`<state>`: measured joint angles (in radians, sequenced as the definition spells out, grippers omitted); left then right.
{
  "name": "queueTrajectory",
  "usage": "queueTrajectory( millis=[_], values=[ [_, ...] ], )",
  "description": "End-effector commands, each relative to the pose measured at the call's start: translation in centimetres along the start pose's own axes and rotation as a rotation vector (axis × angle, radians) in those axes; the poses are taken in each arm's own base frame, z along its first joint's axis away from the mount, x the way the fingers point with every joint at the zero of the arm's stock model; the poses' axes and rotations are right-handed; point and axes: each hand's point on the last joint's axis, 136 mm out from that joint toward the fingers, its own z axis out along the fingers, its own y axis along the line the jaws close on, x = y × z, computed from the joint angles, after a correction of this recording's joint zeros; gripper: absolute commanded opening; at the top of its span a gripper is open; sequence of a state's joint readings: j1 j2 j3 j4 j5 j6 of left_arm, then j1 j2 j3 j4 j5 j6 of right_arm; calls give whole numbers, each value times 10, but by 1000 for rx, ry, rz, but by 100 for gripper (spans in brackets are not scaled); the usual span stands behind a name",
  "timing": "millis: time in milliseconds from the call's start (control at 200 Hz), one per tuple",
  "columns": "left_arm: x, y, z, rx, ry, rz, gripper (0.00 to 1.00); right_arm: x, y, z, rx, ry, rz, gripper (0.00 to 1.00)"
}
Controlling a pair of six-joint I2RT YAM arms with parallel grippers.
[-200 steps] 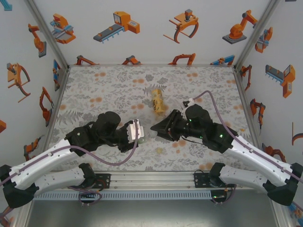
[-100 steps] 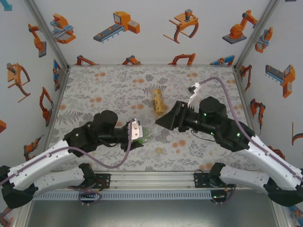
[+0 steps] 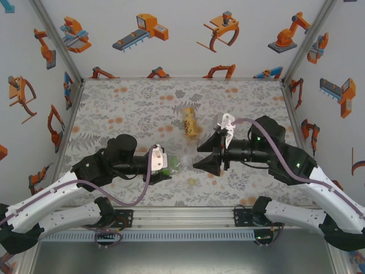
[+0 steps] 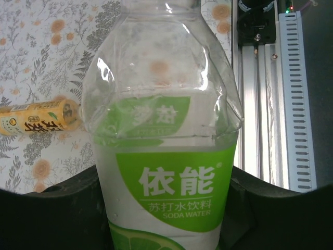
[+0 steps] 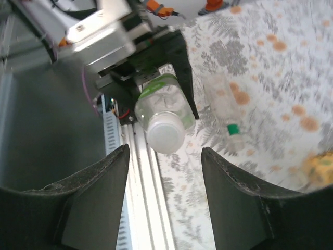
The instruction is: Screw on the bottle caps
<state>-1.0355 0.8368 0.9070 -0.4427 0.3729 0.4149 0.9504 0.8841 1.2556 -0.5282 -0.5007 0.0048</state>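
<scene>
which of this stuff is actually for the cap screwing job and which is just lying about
For the job: labelled bottle in the left gripper, its white cap, amber bottle, small clear bottle, green cap, open right gripper.
Just there: flowered table cover, metal rail, robot stickers on the walls.

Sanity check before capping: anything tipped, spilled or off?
The amber bottle lies on its side on the table, and a small clear bottle with a green cap lies flat too. No spill visible. Left gripper's labelled bottle looks intact.
</scene>
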Motion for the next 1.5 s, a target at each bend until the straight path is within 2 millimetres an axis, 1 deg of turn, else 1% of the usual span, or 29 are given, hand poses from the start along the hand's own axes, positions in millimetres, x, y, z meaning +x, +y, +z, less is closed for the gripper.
queueTrajectory(
  millis=[0,115,215,310,446,816,1001,1222,1497],
  values=[
    [-10,-5,-3,36,-21,-8,0,-7,31,-7,-164,-21,-341,54],
    [-12,-7,-3,46,-21,-12,0,-3,33,-4,-193,-1,-426,56],
    [-12,-7,-3,53,-17,-19,0,-2,31,1,-206,7,-454,56],
    [-12,-7,-4,52,-16,-24,0,2,32,6,-237,14,-455,56],
    [-12,-7,-4,47,-18,-31,0,10,28,13,-238,27,-448,56],
    [-14,-8,-6,47,-41,-39,0,20,22,22,-224,44,-435,51],
    [-14,-7,-6,39,-46,-43,0,18,18,25,-204,39,-425,50],
    [-13,-6,-4,34,-41,-48,0,14,20,29,-213,23,-416,49],
    [-15,-5,-5,32,-48,-46,0,18,18,30,-199,40,-412,42]
  ],
)
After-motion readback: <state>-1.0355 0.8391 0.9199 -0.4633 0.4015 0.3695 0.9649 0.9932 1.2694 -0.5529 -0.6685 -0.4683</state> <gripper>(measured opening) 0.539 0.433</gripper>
